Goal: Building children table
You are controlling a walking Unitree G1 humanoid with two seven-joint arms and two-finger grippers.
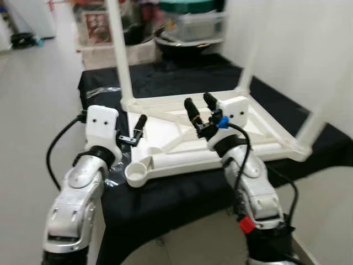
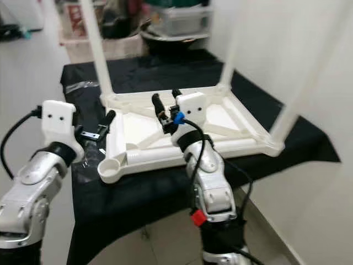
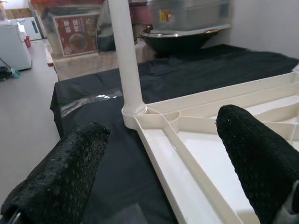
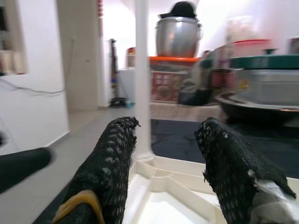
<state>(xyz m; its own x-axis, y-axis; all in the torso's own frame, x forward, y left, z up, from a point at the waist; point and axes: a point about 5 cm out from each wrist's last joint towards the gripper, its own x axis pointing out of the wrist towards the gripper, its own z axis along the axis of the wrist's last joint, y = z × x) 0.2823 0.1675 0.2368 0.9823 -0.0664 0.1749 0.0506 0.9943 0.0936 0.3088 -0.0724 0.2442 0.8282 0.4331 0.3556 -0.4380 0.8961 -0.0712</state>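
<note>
White plastic everywhere here: the kids' table (image 1: 220,130) is lying upside down on a counter (image 1: 182,193) draped in black cloth, ribbed underside facing up. From what I can see three legs are already in. One leg (image 1: 121,52) stands at the far left corner, another (image 1: 248,69) at the far right, and a third (image 1: 320,118) at the near right corner, all pointing up. The near left corner still has an empty round socket (image 1: 137,174), so I'd say one leg is left to go. I can't spot that last leg anywhere in these shots, so no idea where it's lying.

The left claw (image 1: 136,131) hangs right at the left edge of the table, just beyond that empty socket; fingers spread apart, holding nothing. In its wrist view one finger sits over the black cloth and the other over the tray part. The right claw (image 1: 200,107) hovers over the middle of the underside, also spread and empty, fingers pointing at the far left leg.

So roughly three quarters through the legs, I reckon, then it still needs flipping upright. Background is a cluttered shelf with pots and storage tubs (image 1: 193,22), a bit blurry
</note>
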